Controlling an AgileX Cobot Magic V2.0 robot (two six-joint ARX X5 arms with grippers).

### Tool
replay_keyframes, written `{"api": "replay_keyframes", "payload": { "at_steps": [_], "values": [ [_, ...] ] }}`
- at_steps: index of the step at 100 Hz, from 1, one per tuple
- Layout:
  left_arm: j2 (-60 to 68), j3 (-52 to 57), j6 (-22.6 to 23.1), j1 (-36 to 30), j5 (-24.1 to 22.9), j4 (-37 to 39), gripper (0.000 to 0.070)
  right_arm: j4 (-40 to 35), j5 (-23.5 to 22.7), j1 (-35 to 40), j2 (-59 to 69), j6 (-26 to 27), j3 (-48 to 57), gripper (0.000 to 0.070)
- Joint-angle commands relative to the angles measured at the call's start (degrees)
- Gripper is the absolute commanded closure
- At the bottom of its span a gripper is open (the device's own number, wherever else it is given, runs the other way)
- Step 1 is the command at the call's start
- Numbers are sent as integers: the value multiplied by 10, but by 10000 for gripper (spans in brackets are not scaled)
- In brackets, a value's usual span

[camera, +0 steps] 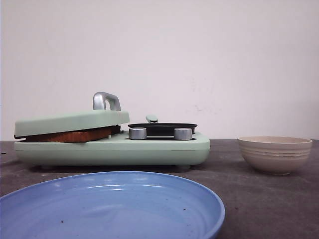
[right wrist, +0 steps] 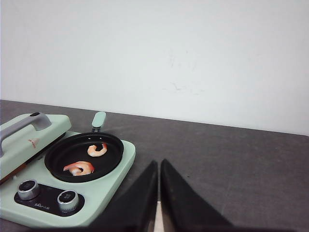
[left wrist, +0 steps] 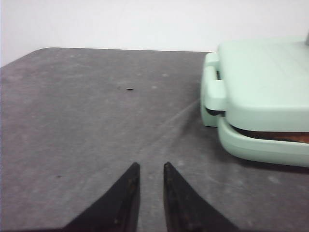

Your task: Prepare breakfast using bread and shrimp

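Right wrist view — two shrimp [right wrist: 78, 168]; one pan [right wrist: 58, 157]

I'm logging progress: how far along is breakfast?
Done: bread sits under the press lid, and two shrimp lie in the pan. In hand: nothing; both grippers look empty. Left: the plate holds no food.

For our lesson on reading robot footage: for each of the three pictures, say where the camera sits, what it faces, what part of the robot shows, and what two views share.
Front: low over the table, facing the blue plate, green cooker, bowl; no robot part shows.
Left wrist: faces the cooker's lid end and bread; left gripper shows.
Right wrist: faces the pan holding shrimp; right gripper shows.
Shared: all three see the cooker.
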Motion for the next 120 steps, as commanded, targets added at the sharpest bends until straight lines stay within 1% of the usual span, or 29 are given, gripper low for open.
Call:
{"api": "replay_keyframes", "payload": {
  "at_steps": [1, 5, 8, 100, 108, 113, 118, 120],
  "values": [
    [-1, -11, -30, 1, 24, -3, 695, 8, 0, 2, 1, 6, 3, 700],
    [-1, -11, -43, 2, 35, -4, 696, 8, 0, 2, 1, 6, 3, 700],
    [-1, -11, -46, 2, 36, -4, 696, 8, 0, 2, 1, 6, 3, 700],
    [-1, -10, -46, 2, 35, -4, 696, 8, 0, 2, 1, 6, 3, 700],
    [-1, -10, -46, 2, 35, -4, 696, -9, 1, 2, -18, 6, 2, 700],
    [-1, -10, -46, 2, 35, -4, 696, -20, 19, -5, -28, 6, -2, 700],
    [-1, -10, -46, 2, 35, -4, 696, -31, 61, -22, -40, -3, -14, 700],
    [-1, -10, -46, 2, 35, -4, 696, -32, 70, -29, -43, -5, -19, 700]
  ]
}}
